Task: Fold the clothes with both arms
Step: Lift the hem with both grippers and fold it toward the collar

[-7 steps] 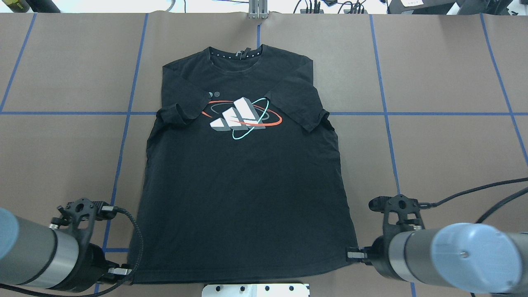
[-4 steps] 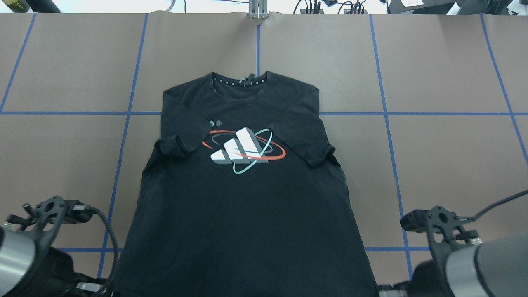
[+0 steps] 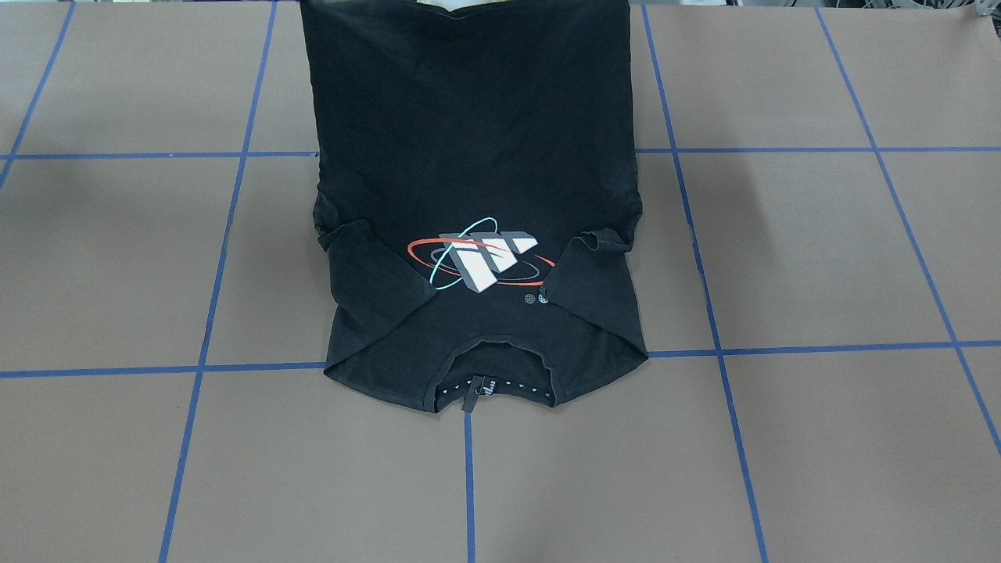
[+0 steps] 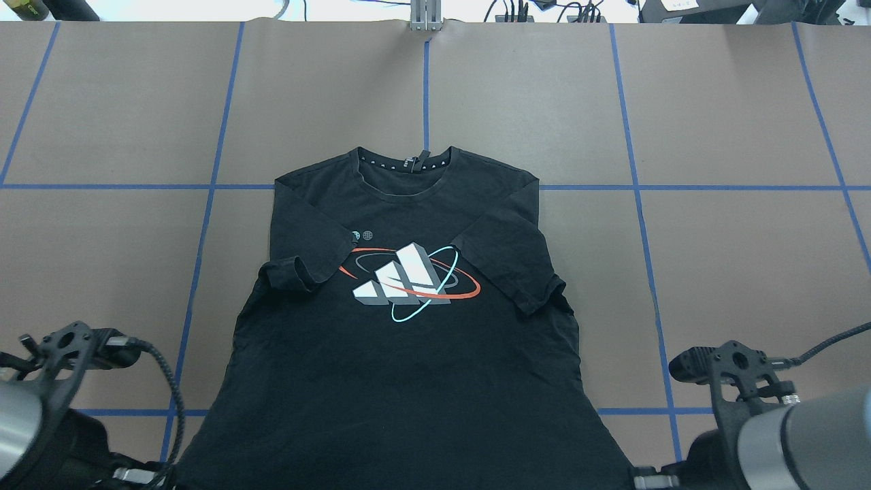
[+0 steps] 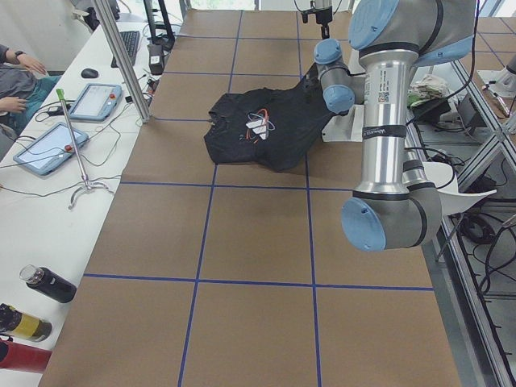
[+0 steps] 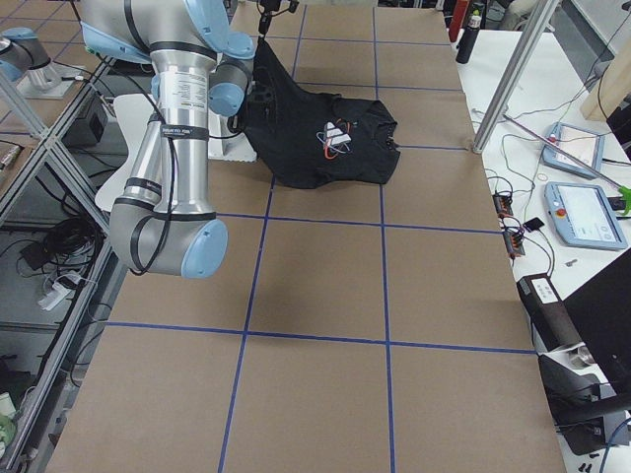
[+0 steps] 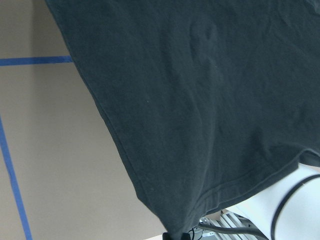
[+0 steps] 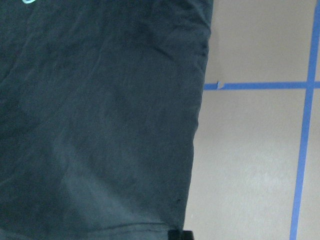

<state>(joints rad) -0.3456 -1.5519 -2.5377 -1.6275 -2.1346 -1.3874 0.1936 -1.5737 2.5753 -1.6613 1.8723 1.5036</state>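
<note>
The black T-shirt (image 4: pixel 408 381) has slid across the table (image 4: pixel 748 258) toward the robot in the past second, its ribbed neckline (image 4: pixel 406 167) moving from well beyond the far blue tape line (image 4: pixel 633 187) to lie across it, while both arms have drawn back to the near edge of the overhead view. The left gripper (image 7: pixel 177 235) is clamped on one hem corner and the right gripper (image 8: pixel 180 235) pinches the other, each wrist camera showing dark cloth running down to the fingertips. From the side views, the hem end hangs raised off the brown surface between the left arm (image 5: pixel 387 145) and the right arm (image 6: pixel 177 148), and the cloth slopes down to the collar end, which lies flat on the table. The shirt is face up, its red, teal and white logo (image 4: pixel 412 282) showing at the chest. Both short sleeves (image 4: pixel 292 272) are folded inward over the front, one touching each side of the print.
</note>
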